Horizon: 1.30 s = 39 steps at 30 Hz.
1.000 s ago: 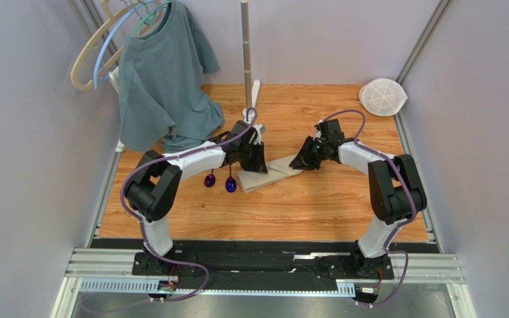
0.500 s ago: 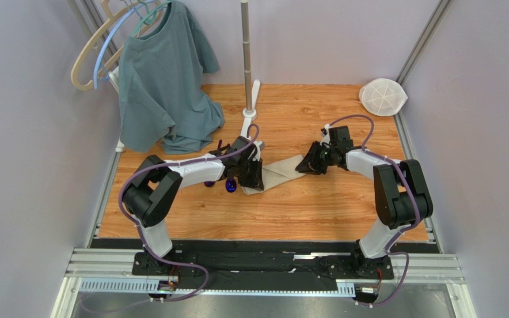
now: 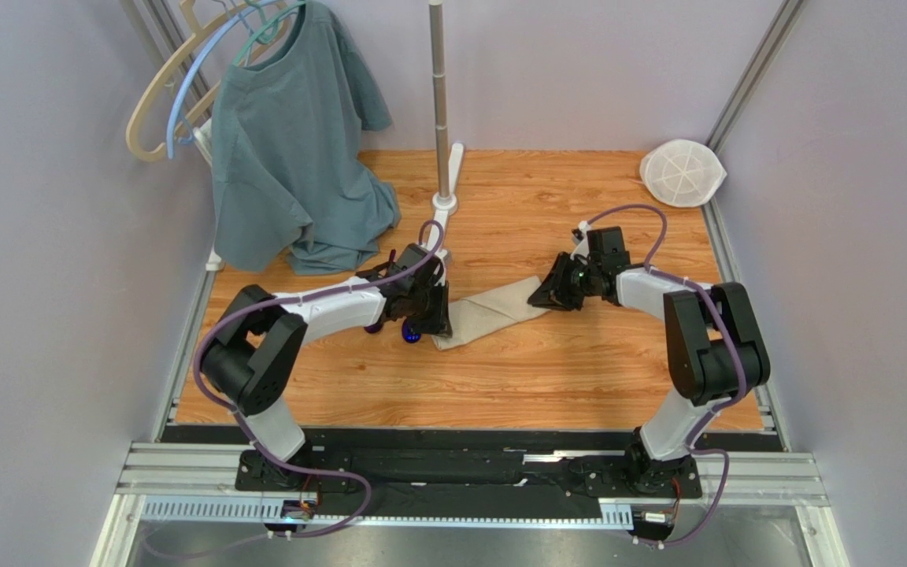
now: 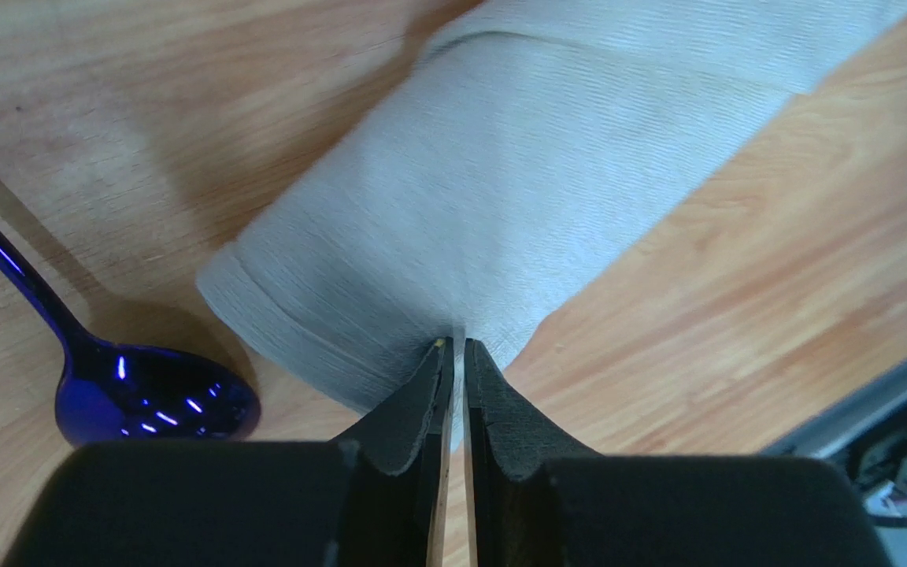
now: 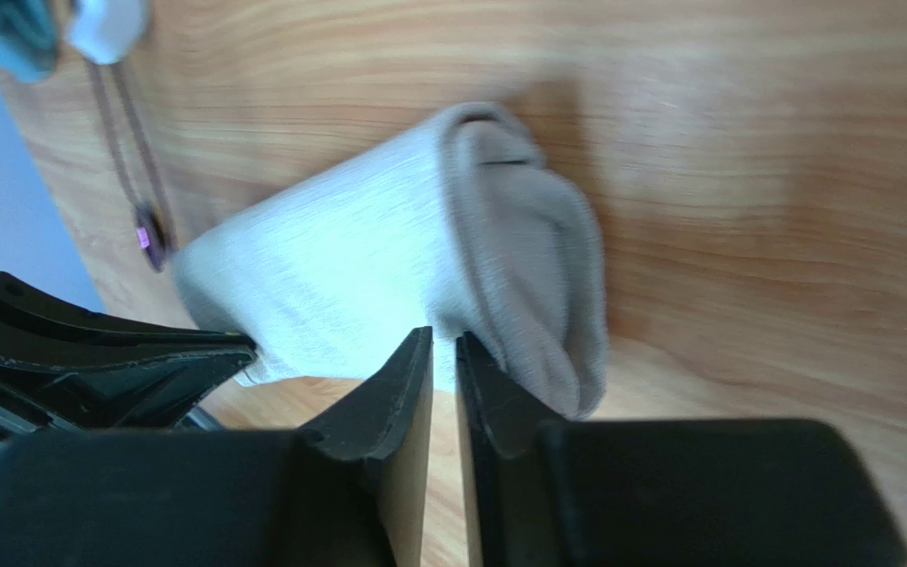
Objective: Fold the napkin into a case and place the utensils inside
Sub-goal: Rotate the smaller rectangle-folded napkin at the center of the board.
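The napkin lies folded into a narrow oblong case on the wooden table. My left gripper is at its left end, jaws shut on top of the cloth, not gripping it. My right gripper is at its right end, jaws nearly closed with the bunched cloth at the tips. One spoon with a purple bowl lies just left of the napkin, beside my left fingers; its bowl shows in the left wrist view. The second spoon is mostly hidden under the left arm; a spoon shows far off in the right wrist view.
A grey-green T-shirt hangs on hangers at the back left and drapes onto the table. A metal pole on a white base stands at the back middle. A white mesh disc sits in the back right corner.
My left gripper has moved left and nearer along the napkin's left end. My right gripper shifted slightly right. The napkin's right end lifted a little.
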Each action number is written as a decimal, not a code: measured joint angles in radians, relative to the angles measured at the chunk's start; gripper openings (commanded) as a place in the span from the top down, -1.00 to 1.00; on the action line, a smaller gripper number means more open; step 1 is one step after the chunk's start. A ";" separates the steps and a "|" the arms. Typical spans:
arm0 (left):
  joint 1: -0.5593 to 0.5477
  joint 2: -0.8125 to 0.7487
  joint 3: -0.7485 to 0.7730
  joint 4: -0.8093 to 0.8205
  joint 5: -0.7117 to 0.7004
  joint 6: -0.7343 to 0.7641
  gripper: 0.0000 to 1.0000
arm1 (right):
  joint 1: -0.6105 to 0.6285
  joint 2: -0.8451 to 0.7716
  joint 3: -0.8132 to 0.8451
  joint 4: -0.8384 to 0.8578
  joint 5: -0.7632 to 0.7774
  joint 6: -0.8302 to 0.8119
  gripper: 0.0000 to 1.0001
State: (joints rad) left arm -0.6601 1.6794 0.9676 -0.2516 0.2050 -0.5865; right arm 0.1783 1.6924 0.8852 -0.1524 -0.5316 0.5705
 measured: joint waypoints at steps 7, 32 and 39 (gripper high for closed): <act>-0.004 0.056 0.003 0.001 -0.037 0.003 0.74 | -0.013 0.027 -0.053 0.030 0.007 0.009 0.68; 0.059 0.153 0.153 -0.083 -0.076 0.015 0.70 | -0.043 0.090 -0.023 0.105 0.010 0.085 0.75; 0.058 0.301 0.378 -0.160 -0.103 0.060 0.70 | -0.084 -0.002 -0.143 0.158 0.037 0.104 0.74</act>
State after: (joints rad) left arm -0.6018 1.9800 1.3453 -0.4118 0.1020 -0.5270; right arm 0.0948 1.6901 0.7422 0.0051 -0.4946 0.6746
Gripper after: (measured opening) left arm 0.149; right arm 0.127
